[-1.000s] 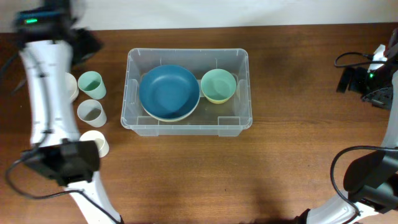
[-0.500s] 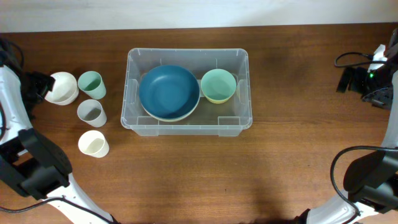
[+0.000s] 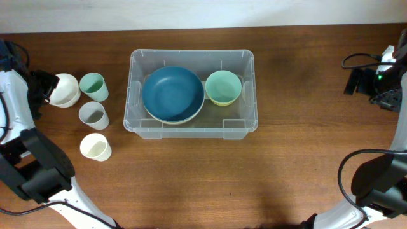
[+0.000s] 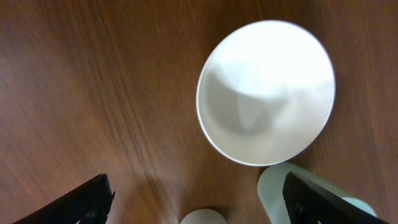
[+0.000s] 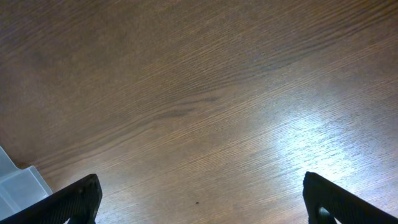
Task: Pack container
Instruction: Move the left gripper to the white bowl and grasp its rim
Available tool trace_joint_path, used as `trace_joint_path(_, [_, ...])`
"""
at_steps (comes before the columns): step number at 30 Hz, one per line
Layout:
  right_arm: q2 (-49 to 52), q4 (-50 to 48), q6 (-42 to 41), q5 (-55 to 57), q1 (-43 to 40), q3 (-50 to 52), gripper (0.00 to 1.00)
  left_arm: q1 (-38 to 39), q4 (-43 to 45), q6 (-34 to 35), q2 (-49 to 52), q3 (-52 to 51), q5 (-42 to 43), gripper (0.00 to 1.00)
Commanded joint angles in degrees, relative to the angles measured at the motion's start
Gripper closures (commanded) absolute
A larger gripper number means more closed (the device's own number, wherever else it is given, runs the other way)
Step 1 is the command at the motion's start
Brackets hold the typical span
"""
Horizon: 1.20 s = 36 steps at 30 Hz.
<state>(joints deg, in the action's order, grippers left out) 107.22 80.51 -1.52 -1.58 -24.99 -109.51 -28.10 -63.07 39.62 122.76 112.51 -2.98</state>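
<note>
The clear plastic container stands at the table's middle and holds a large blue bowl and a small green bowl. Its corner shows in the right wrist view. Left of it stand a white bowl, a mint cup, a grey cup and a cream cup. My left gripper is open and empty just left of the white bowl, above the table. My right gripper is open and empty at the far right, over bare wood.
In the left wrist view the mint cup lies behind the right finger and the top of another cup between my open fingers. A black cable lies at the right edge. My right fingers frame only wood.
My left arm has swung away from over the cups to the far left edge, uncovering the white bowl. The right arm and the container have not moved.
</note>
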Motion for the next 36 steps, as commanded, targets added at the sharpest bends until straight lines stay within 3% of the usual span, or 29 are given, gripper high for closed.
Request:
trace_joint_path(1, [0.20,-0.04,-0.44,-0.13,-0.15,0.24,0.01,-0.09,0.79,0.72,2.73,-0.35,0.24,0.11])
trace_joint_path(19, [0.20,-0.04,-0.44,-0.11,-0.15,0.24,0.01,-0.20,2.43,0.68,11.41,-0.37,-0.22,0.11])
trace_joint_path(22, [0.20,-0.04,-0.44,-0.11,-0.15,0.24,0.01,-0.20,2.43,0.68,11.82,-0.42,-0.46,0.22])
trace_joint_path(27, [0.20,-0.04,-0.44,-0.13,-0.15,0.24,0.01,-0.20,2.40,0.70,11.82,-0.42,-1.07,0.50])
trace_joint_path(33, [0.20,-0.04,-0.44,-0.13,-0.15,0.24,0.01,-0.20,2.38,0.70,11.82,-0.94,-1.07,0.55])
trace_joint_path(36, [0.20,-0.04,-0.44,-0.13,-0.15,0.24,0.01,-0.20,2.43,0.70,11.82,-1.70,-1.07,0.66])
